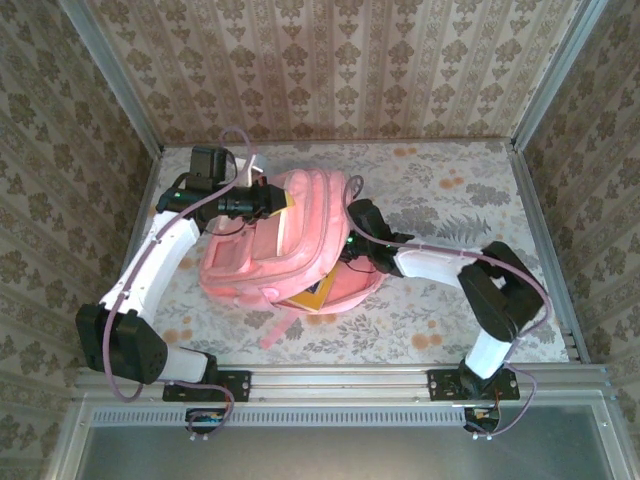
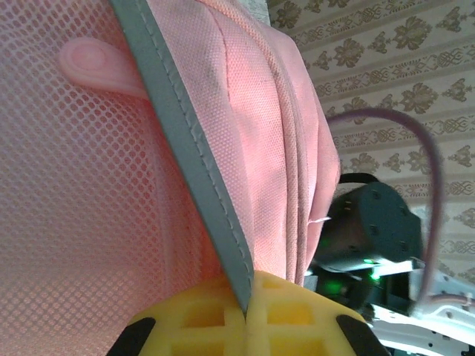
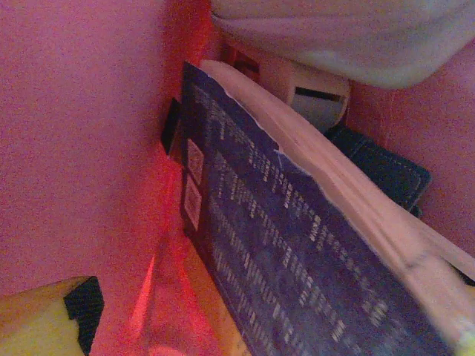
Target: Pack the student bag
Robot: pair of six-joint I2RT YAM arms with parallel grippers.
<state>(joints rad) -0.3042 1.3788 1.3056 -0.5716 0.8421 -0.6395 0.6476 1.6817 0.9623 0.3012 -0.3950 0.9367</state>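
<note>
Left fingers [image 2: 200, 319] are clamped on the grey edging [image 2: 193, 178] of the student bag [image 1: 290, 255], which lies on the surface [image 1: 450, 190] between both arms. Right fingers [image 3: 44, 319] stand apart inside the bag, one cut off at the frame edge, beside a dark blue book [image 3: 282, 259] with illegible print.

One student bag [image 1: 300, 230], one book [image 3: 274, 252]
</note>
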